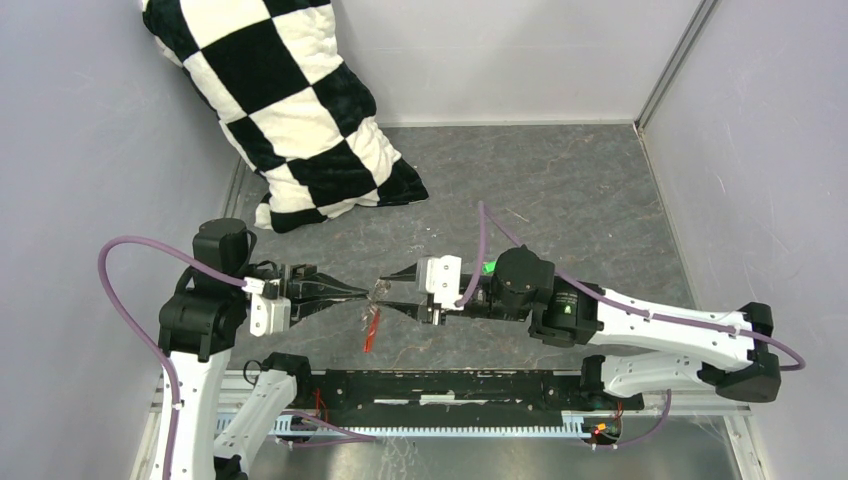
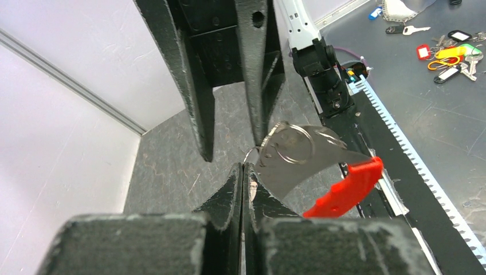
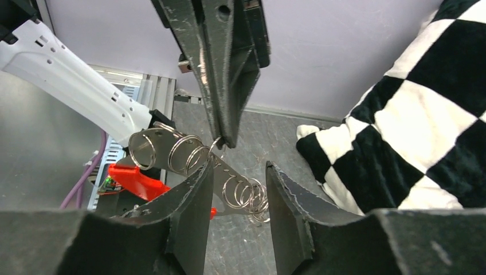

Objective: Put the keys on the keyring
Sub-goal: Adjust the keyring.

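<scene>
Two robot arms: one left arm (image 1: pixel 203 318) and one right arm (image 1: pixel 655 322). Two grippers, the left gripper (image 1: pixel 366 293) and the right gripper (image 1: pixel 388 293), each with two fingers. One keyring (image 2: pixel 289 144) carrying one red tag (image 2: pixel 347 186). In the right wrist view its split rings form two clusters: three on the left, and perhaps four on the right, where the coils overlap too closely to count. One black-and-white checkered pillow (image 1: pixel 290 110), far left. To the right lies one heap of key tags (image 2: pixel 450 54), with one green-headed key (image 2: pixel 469 49) and one bare silver key (image 2: pixel 416 30).
</scene>
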`<state>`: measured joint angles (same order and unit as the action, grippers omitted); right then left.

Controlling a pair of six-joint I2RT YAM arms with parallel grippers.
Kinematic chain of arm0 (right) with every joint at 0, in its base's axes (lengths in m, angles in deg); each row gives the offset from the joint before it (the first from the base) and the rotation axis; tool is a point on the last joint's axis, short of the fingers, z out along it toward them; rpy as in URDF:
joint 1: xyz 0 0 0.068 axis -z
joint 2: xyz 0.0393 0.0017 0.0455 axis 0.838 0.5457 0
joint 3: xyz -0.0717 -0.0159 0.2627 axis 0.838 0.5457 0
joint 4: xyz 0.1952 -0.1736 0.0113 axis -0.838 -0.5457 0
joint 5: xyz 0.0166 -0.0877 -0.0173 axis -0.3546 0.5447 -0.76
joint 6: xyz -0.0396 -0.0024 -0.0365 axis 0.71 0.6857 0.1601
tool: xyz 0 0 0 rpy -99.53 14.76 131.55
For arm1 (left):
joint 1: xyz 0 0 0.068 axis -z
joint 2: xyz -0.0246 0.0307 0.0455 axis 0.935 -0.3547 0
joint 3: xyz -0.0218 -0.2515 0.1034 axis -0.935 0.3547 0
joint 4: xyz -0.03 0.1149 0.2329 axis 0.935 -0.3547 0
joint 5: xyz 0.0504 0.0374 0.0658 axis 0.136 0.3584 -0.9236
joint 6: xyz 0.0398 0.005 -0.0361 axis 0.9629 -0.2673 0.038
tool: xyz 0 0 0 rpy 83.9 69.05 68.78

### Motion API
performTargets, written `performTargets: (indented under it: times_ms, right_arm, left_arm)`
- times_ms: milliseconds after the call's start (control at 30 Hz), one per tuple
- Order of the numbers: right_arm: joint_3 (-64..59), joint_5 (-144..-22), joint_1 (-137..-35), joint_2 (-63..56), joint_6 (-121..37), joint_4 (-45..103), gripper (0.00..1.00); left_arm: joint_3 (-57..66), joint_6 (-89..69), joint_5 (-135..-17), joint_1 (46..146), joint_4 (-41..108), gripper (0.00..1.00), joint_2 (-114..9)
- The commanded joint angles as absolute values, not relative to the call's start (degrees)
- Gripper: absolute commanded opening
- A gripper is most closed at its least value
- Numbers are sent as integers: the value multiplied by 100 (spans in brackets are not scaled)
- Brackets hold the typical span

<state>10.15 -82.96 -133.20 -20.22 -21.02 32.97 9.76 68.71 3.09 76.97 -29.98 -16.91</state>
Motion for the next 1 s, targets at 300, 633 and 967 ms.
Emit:
performTargets:
  times_ms: [300, 633, 967]
  right_arm:
    - [869, -7848, -13781, -1801, -2019, 3507, 49]
    - [1020, -7024, -14017, -1834, -1942, 3740, 33]
    - [1091, -6968, -14026, -1992, -1958, 3825, 7]
  left_arm:
    - [891, 6701, 792, 7705, -2855, 2, -1626]
    - [928, 6680, 748, 7705, -2855, 2, -1538]
    - [1072, 6707, 669, 7705, -2848, 2, -1494]
